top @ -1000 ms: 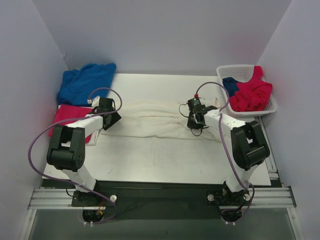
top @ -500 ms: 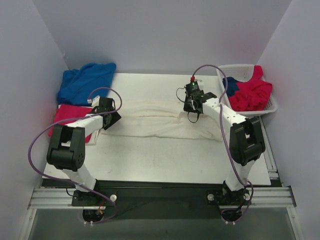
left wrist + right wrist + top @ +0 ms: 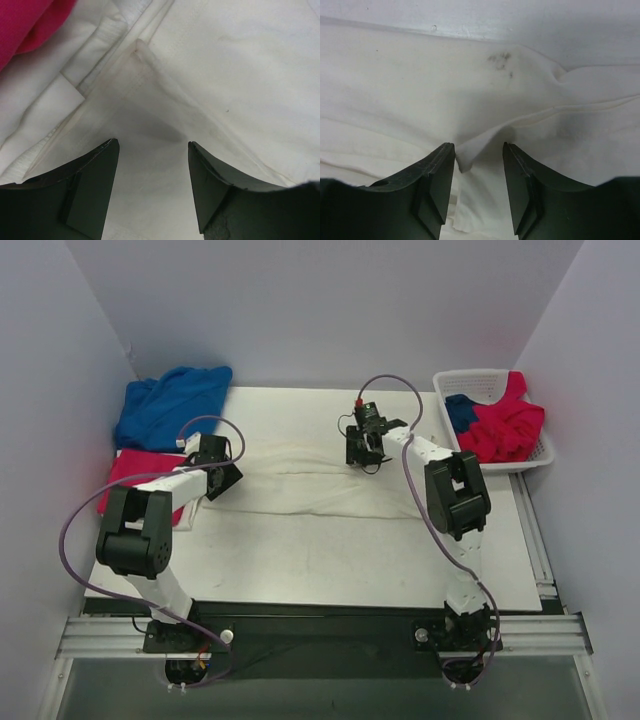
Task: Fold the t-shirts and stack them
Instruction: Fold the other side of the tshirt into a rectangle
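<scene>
Surface (image 3: pixel 300 560): white, carrying all the items below.

Cream-white t-shirt (image 3: pixel 300 485): we find it lying flat as a long folded band across the middle of the surface.

Left tool (image 3: pixel 217 478): over the band's left end, jaws wide, holding nothing.

Right tool (image 3: pixel 362 448): at the band's far edge, right of centre. We see its jaws wide, with a raised fold of cloth between them, unpinched.

Crimson-pink t-shirt (image 3: pixel 135 470): left edge, just beside the band.

Royal blue t-shirt (image 3: pixel 170 405): crumpled, far left corner.

Basket (image 3: pixel 470 377): far right. We note crimson and blue cloth inside.
</scene>
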You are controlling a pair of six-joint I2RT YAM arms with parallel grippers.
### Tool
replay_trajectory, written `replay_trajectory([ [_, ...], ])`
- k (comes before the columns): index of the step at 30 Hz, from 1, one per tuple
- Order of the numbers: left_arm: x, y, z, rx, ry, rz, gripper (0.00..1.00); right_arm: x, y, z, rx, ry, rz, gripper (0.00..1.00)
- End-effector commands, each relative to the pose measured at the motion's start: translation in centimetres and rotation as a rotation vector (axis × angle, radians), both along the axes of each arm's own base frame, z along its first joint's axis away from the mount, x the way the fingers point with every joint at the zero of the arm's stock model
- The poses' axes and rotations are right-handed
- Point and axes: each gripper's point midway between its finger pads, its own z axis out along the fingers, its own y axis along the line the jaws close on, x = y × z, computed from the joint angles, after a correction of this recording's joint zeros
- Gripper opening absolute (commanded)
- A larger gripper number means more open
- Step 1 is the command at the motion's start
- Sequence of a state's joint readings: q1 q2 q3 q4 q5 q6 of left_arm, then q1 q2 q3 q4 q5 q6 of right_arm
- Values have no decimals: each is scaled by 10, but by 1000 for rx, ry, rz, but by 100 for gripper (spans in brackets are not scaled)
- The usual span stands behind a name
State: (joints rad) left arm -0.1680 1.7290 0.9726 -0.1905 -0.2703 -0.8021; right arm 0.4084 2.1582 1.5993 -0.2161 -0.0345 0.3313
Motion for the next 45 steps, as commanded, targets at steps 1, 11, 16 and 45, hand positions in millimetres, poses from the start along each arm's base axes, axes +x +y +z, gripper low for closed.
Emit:
replay_trajectory([
  [1, 10, 3, 3, 10, -10, 9, 68, 12, -4, 44, 20, -94, 16, 44],
  [11, 0, 5, -7, 17, 26, 14, 68, -66, -80, 69, -99, -76, -183, 47],
  [16, -21, 8, -25, 14, 78, 31, 68, -127, -132, 41, -181, 0, -325, 46],
  [45, -31, 15, -31, -6, 159, 77, 66, -176, -203, 0, -83, 125, -541, 31],
])
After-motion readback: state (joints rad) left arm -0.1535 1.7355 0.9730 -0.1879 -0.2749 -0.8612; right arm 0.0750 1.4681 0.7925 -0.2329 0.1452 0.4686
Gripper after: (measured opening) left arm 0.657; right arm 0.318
